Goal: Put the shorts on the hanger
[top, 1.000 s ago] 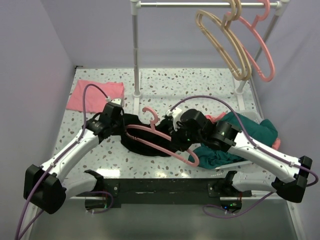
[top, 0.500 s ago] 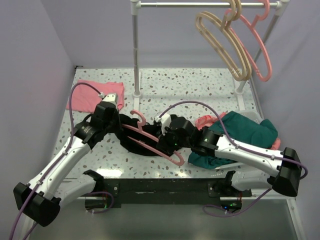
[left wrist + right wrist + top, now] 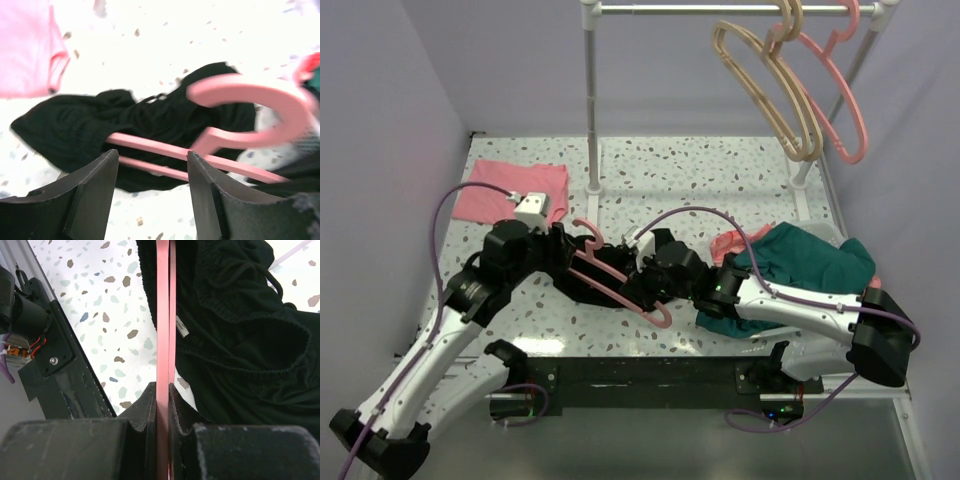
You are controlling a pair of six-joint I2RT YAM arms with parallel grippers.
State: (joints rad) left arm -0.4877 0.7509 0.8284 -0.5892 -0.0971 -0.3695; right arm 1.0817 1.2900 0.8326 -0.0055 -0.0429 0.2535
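Note:
The black shorts lie bunched on the table between the two arms. The salmon-pink hanger lies slantwise across them, hook toward the back left. My right gripper is shut on the hanger's thin bar, with the shorts just to the right of that bar. My left gripper stands open just left of the hook. In its own view, the open fingertips frame the hanger's bar, and the shorts lie a little beyond it.
A folded pink cloth lies at the back left. A teal and coral clothes pile sits at the right under my right arm. The rack post stands behind, with tan hangers and a pink one on the rail.
My left gripper has opened and risen, away from the shorts. My right gripper has carried the hanger leftward.

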